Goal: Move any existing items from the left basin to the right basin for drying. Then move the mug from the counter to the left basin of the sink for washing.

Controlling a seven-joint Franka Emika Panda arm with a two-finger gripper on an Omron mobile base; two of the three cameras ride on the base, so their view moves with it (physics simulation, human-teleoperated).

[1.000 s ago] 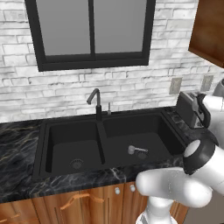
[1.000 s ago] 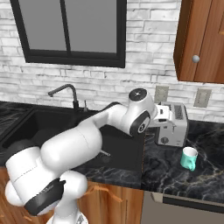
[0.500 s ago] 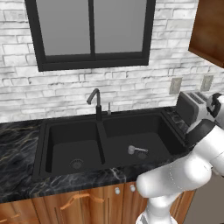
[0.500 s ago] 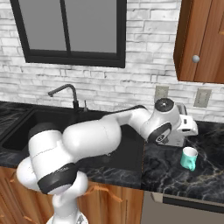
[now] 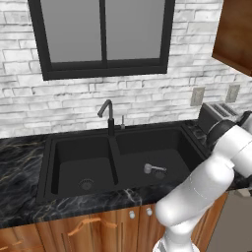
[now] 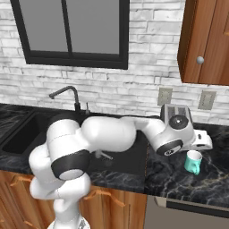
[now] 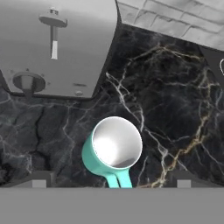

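mug (image 7: 114, 151) upright on counter (image 7: 175, 113), near the toaster (image 7: 57, 43), right of sink (image 5: 123, 157) | gripper (image 6: 203, 141) above it, jaws wide apart, empty | likely light, rigid, glossy, may slip | pinch rim wall, clear of handle

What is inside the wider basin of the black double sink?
A small silver-grey utensil with a round head lies on the floor of the wider right basin, beside its round drain. The white arm covers the basin's near right corner.
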